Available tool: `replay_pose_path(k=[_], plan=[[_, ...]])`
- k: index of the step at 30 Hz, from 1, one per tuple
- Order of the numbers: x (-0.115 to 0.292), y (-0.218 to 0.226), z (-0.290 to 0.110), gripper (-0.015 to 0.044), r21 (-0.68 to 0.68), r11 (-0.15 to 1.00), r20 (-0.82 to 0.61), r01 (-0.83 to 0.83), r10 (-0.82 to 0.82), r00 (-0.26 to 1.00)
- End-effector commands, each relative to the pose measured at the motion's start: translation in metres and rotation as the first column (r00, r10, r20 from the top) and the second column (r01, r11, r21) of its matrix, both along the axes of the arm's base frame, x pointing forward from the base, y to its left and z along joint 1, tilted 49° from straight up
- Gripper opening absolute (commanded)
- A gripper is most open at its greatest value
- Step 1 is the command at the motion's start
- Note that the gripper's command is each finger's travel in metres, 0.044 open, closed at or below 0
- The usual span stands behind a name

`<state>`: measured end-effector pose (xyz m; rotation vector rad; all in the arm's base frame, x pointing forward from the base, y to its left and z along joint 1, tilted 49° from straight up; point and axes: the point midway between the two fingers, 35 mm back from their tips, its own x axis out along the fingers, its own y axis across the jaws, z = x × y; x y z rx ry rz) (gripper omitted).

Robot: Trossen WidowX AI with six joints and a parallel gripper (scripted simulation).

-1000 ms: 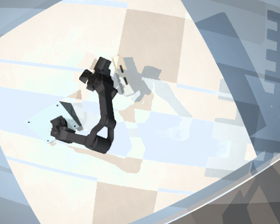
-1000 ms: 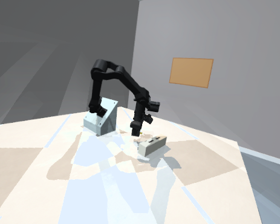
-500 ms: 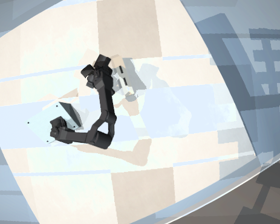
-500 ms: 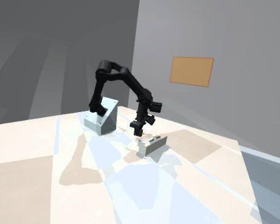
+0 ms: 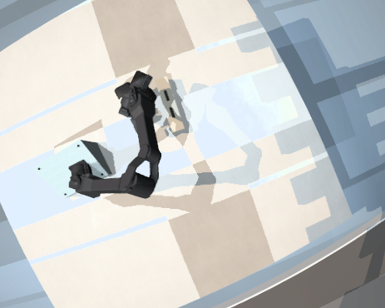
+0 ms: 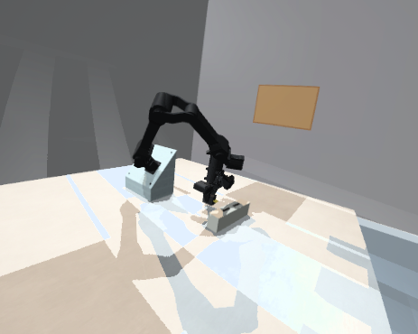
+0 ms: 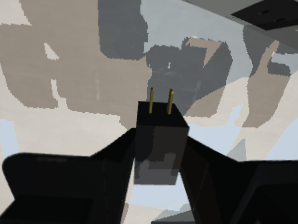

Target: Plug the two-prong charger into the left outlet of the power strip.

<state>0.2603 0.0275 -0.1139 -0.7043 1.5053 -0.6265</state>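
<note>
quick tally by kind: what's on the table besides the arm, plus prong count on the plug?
Chargers: 1, black, held in the gripper
Prongs: 2, brass
Power strips: 1
Arm base mounts: 1
Total: 3 things, plus 2 prongs

A black charger (image 7: 160, 142) with two brass prongs hangs over the table beside the grey power strip (image 6: 227, 215).
</note>
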Motion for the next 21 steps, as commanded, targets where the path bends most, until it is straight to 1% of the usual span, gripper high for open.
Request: replay_pose_path(k=[1, 4, 21], plan=[[0.002, 0.002, -0.006, 0.0000, 0.007, 0.999, 0.043, 0.039, -0.039, 0.998], [0.003, 0.003, -0.010, 0.0000, 0.011, 0.998, 0.075, 0.070, -0.070, 0.995], [0.021, 0.003, -0.009, 0.0000, 0.014, 0.996, 0.097, 0.089, -0.090, 0.991]])
